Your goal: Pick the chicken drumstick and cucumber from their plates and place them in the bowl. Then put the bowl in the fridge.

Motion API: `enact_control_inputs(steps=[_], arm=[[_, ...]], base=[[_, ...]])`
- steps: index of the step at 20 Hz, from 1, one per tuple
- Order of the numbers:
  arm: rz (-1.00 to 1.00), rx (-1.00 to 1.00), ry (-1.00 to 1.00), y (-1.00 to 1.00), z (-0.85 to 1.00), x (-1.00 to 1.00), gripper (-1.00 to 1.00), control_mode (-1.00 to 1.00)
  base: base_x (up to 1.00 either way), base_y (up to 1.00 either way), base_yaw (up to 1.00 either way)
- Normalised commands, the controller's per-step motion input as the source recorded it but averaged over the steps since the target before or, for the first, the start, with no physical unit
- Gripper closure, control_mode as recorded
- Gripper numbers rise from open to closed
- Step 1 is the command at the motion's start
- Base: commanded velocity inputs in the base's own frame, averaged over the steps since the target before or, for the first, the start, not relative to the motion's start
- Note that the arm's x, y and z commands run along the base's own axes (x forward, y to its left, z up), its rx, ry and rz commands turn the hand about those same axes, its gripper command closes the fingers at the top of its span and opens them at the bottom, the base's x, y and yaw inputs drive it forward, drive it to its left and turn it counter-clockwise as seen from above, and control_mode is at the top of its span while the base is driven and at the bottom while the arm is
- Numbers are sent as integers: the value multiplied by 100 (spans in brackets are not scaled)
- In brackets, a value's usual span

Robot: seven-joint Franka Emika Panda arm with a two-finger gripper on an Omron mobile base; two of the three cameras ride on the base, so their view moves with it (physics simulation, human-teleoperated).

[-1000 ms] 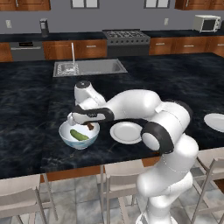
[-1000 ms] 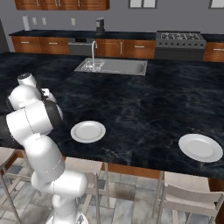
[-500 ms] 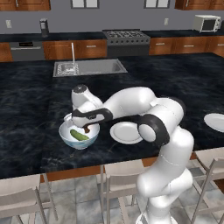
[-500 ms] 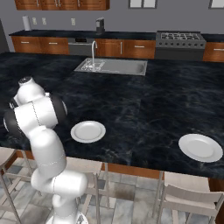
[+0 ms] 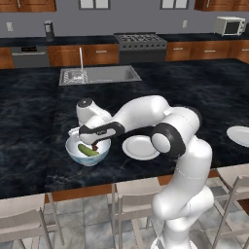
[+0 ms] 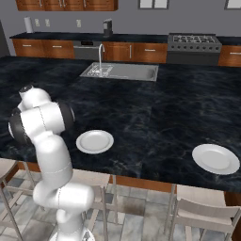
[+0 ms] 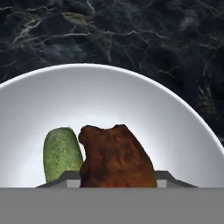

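The bowl [image 5: 78, 154], white inside and pale blue-grey outside, stands on the dark marble island left of the near plate [image 5: 140, 147]. In the hand view the bowl [image 7: 109, 96] holds the green cucumber [image 7: 61, 153] lying on its floor. The reddish-brown chicken drumstick [image 7: 116, 155] sits right beside it, between my fingertips. My gripper [image 5: 93, 144] reaches down into the bowl, shut on the drumstick. From the left base view the cucumber [image 5: 88, 151] shows under the hand. A second plate [image 5: 240, 134] lies at the right edge.
Both white plates [image 6: 94, 141] [image 6: 215, 158] lie bare near the island's front edge. A sink with a faucet [image 5: 99, 74] is set into the far side. Stools stand along the front below the counter. A stove [image 5: 138, 41] and a microwave [image 5: 228, 25] line the back wall.
The hand has sunk a little and shifted slightly left into the bowl, still holding the drumstick. The cucumber and plates have not moved.
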Motion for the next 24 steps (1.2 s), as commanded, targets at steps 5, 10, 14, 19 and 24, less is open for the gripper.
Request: enact_control_inputs(steps=[5, 10, 14, 19, 24], arm=[[-12, 4, 0, 0, -11, 1, 100, -100], [-12, 4, 0, 0, -9, 0, 100, -100], [-12, 5, 0, 0, -8, -2, 100, -100], [-10, 0, 0, 6, -6, 0, -100, -100], [-6, 1, 1, -2, 1, 0, -100, -100]], base=[[0, 0, 0], [0, 0, 0], [0, 0, 0], [0, 0, 0], [0, 0, 0]])
